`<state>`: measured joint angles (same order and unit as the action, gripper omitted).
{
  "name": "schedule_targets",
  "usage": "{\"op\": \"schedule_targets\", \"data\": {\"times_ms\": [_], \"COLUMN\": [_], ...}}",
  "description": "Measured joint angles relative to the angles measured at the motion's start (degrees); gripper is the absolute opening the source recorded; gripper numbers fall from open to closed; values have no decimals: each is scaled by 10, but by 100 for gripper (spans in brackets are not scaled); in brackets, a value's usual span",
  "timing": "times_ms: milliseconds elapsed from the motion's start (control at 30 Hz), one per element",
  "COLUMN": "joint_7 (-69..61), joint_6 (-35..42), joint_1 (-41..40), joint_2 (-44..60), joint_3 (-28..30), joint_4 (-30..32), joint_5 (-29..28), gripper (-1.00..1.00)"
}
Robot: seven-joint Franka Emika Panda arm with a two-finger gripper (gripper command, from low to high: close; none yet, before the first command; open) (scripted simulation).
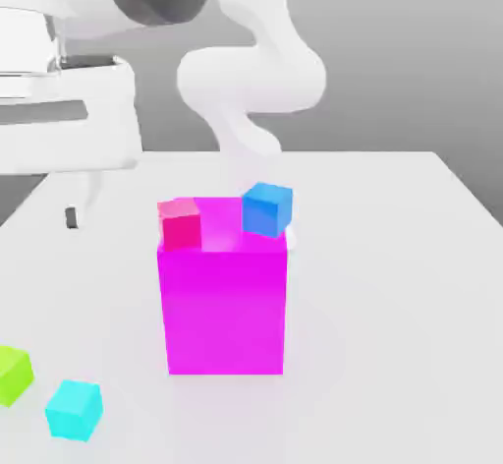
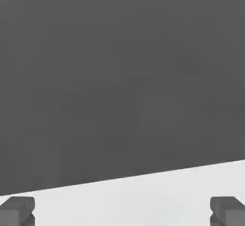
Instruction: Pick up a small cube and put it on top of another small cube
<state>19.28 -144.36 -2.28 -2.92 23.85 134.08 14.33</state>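
No label or writing shows on anything here. My pincer [image 2: 122,210] stands wide, its two dark blocky fingertips [image 2: 17,209] far apart with nothing between them, over the smooth white desk [image 1: 393,285]. The big magenta block [image 1: 225,300], glossy and flat-faced, is my landmark. The small lime-green cube [image 1: 14,374] rests on the desk well off toward the exterior view's left of the block and nearer the camera, just beside a cyan cube [image 1: 75,409]. On top of the block sit a red cube [image 1: 181,224] and a blue cube [image 1: 267,208].
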Motion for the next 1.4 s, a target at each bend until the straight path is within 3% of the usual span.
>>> {"op": "schedule_targets", "data": {"times_ms": [333,500,533,767,933,1400], "joint_7": [-112,-169,-176,-175,-135,-475], "joint_6": [-65,-131,-141,-139,-80,-55], "joint_1": [-93,-153,-162,-161,-119,-140], "joint_2": [201,303,316,315,230,174], "joint_3": [27,-29,-40,-39,16,-59], "joint_4": [13,-6,-9,-9,14,33], "joint_5": [46,109,119,118,44,-34], "gripper": [0,0,-100,-100,-100,-100]}}
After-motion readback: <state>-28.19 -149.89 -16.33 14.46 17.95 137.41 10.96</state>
